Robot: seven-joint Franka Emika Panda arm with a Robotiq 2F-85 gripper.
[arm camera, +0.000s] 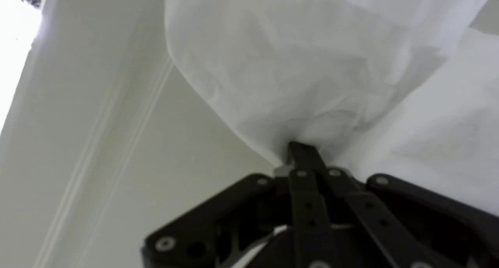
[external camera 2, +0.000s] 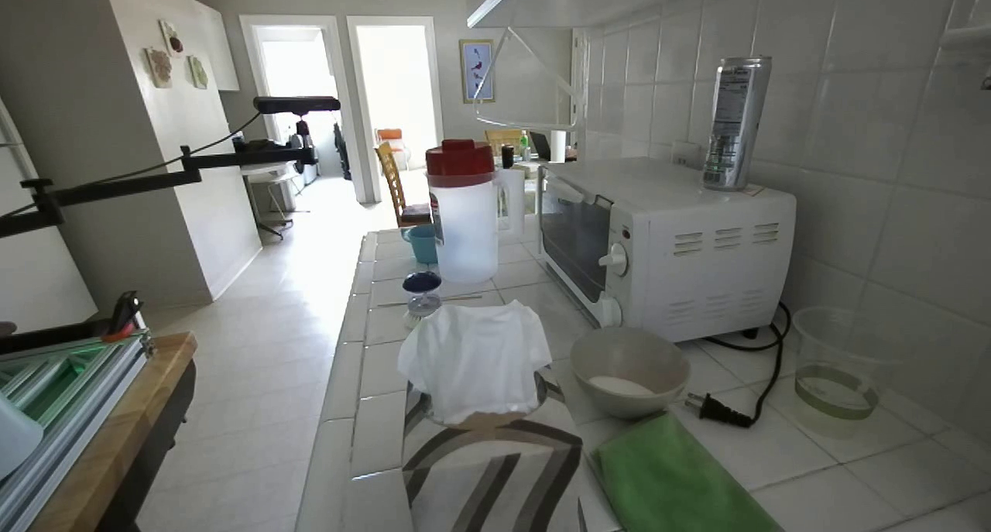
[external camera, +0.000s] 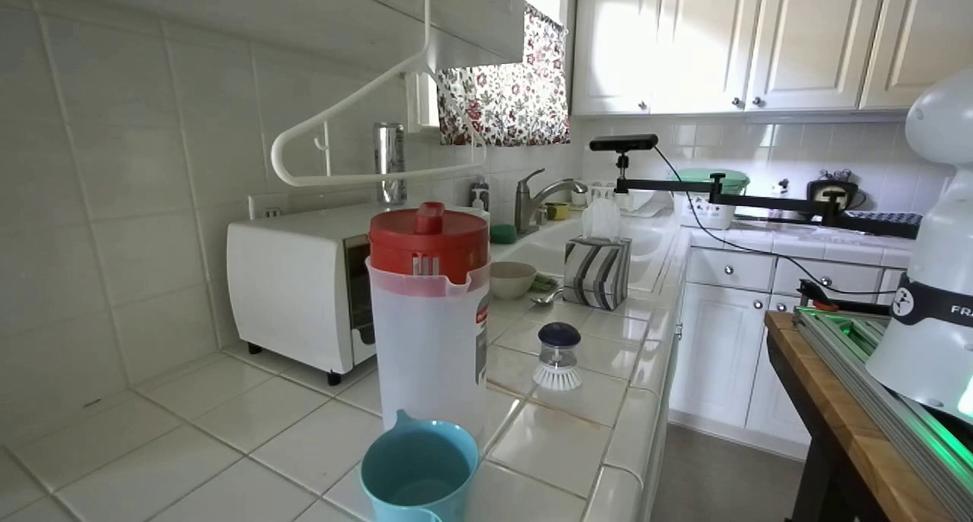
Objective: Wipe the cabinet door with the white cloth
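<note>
The white cloth (arm camera: 280, 65) fills the upper and right part of the wrist view, bunched at the fingertips and spread over a pale door. My gripper (arm camera: 306, 153) is shut on the cloth and close to the door; the fingertips are partly sunk in its folds. The cabinet door (arm camera: 187, 143) shows as a pale panel with raised trim lines left of the cloth. The gripper and the held cloth are out of view in both exterior views. Part of the upper cabinet (external camera: 471, 13) shows in an exterior view.
A white hanger (external camera: 365, 178) hangs below the upper cabinet. A toaster oven (external camera 2: 697, 261) with a can (external camera 2: 737, 121) on top, a red-lidded pitcher (external camera: 429, 340), a blue cup (external camera: 418, 469), a bowl (external camera 2: 631, 369) and a tissue box (external camera: 597, 273) stand on the counter.
</note>
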